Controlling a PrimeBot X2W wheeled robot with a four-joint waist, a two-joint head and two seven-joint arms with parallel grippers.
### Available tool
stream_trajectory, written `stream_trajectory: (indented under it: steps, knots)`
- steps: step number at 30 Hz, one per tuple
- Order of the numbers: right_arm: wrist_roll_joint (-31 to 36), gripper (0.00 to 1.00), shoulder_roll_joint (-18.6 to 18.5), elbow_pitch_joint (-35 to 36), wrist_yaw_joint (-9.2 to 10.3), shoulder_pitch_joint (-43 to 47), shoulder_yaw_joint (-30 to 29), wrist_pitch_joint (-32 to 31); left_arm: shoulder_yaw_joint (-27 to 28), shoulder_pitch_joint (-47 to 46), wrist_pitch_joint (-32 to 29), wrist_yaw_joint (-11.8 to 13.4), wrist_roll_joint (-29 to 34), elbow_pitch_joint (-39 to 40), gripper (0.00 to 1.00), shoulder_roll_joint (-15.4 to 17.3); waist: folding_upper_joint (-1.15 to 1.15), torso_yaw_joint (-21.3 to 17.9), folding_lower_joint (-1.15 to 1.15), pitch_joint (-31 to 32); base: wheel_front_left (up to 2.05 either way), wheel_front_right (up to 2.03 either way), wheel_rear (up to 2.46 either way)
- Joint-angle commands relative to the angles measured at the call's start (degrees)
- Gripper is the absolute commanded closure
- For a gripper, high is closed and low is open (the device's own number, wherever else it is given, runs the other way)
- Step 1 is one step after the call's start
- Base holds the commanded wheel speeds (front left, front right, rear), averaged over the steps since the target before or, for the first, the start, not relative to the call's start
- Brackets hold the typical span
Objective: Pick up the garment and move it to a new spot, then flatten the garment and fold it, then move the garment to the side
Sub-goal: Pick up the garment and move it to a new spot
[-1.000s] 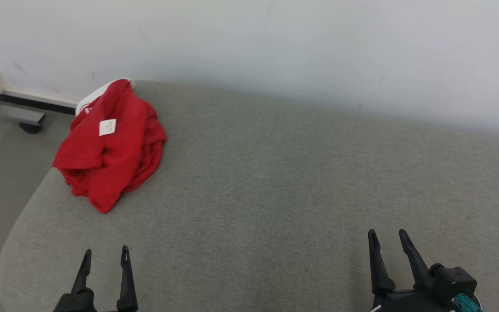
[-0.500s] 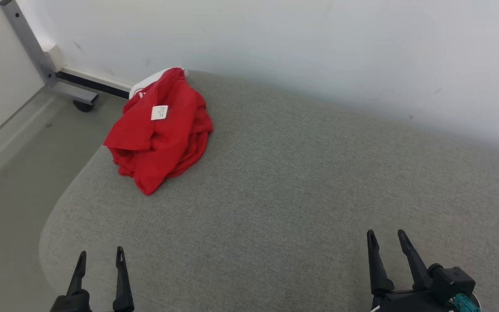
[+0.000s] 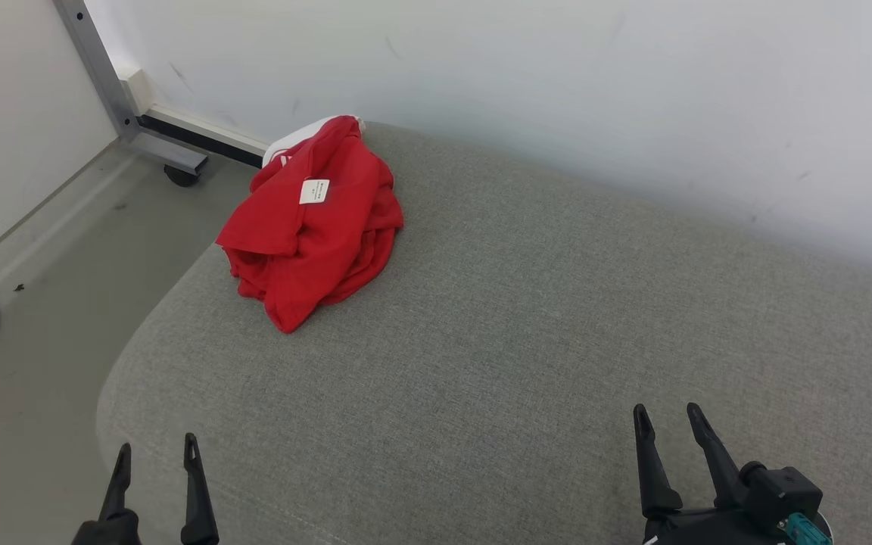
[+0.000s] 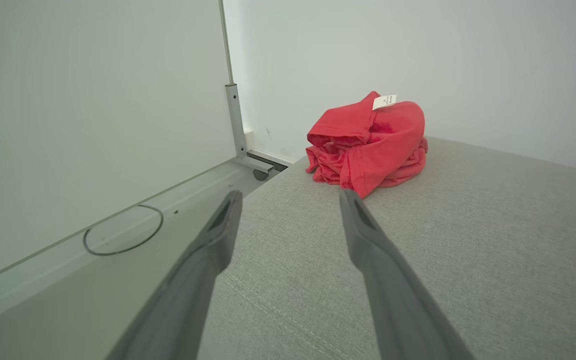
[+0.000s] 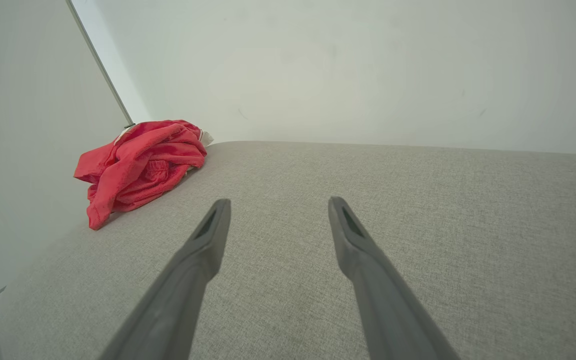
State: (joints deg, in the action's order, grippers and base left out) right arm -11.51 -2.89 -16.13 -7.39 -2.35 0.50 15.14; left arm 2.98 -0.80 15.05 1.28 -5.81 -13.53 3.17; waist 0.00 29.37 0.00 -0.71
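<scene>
The task is only beginning, judging by how things are lying. The red garment [image 3: 315, 227] is sitting in a crumpled heap in the upper left of the head view, at the far corner of the grey cushion [image 3: 527, 318], close to the white wall [image 3: 557, 83]. A white label [image 3: 314, 191] is showing on top of the heap and a strip of white trim is peeking out at its far edge. Nothing about it is looking flattened or folded; layers are bunching over one another.

The left tool [image 3: 157, 443] is hovering at the lower left of the head view, over the near edge of the cushion, with its two fingers spread wide and nothing between them. The right tool [image 3: 666, 409] is hovering at the lower right, likewise spread wide and carrying nothing. Both are well apart from the garment. In the left wrist view the garment is lying ahead and slightly right of the fingers; in the right wrist view it is lying far off at the left.

So every step is waiting: the pick-up and move to a new spot, the flattening, the folding, and the final shift to the side. The left tool is looking the nearer one for the first reach, across open cushion.
</scene>
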Motion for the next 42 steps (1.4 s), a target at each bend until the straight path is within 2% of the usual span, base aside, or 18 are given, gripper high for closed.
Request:
stream_trajectory:
  steps: [1,9,14,20,28,30,36,42]
  knots:
    - [-0.28,0.0,0.03,-0.06,-0.19,-0.25,0.11,0.02,0.41,0.49,0.2,0.37,-0.37,0.33,0.0,0.01,0.0,-0.01,0.0,-0.02,0.0,0.0,0.0]
    - [0.87,0.0,0.03,-0.14,-0.19,-1.5,1.03,0.02,1.5,-2.93,0.2,0.65,-2.19,0.02,0.0,-0.11,0.0,-2.3,0.0,-1.58,0.0,0.0,0.0]
    - [2.96,0.0,0.02,0.36,-0.19,-3.76,1.62,0.03,3.7,-9.29,0.2,-0.22,-3.44,-1.03,0.0,1.48,0.0,-5.51,0.0,-4.54,0.0,0.0,0.0]
    - [3.7,0.0,-0.93,1.33,-0.19,-7.16,2.85,0.02,6.28,-19.59,0.2,-1.33,-4.5,-2.63,0.0,5.27,0.0,-11.61,0.0,-11.07,0.0,0.0,0.0]
    - [4.06,0.0,-2.06,3.89,-0.19,-10.53,2.92,0.03,9.93,-30.69,0.06,-1.43,-6.65,-7.01,0.0,10.54,0.0,-18.93,0.0,-18.41,0.0,0.0,0.0]
    - [4.03,0.0,-2.35,4.29,-0.19,-10.63,2.72,0.02,10.17,-31.97,-0.18,-1.67,-6.89,-7.81,0.0,11.2,0.0,-19.6,0.0,-19.06,0.0,0.0,0.0]
    - [4.22,0.0,-3.31,6.72,-0.19,-11.06,1.7,0.03,11.56,-38.56,-2.05,-3.1,-8.24,-14.37,0.0,16.4,0.0,-23.04,0.0,-21.98,0.0,0.0,0.0]
    - [4.31,0.0,-3.78,8.78,-0.19,-11.01,1.01,0.03,11.36,-42.98,-4.72,-3.69,-8.2,-21.19,0.0,20.25,0.0,-24.49,0.0,-23.99,0.0,0.0,0.0]
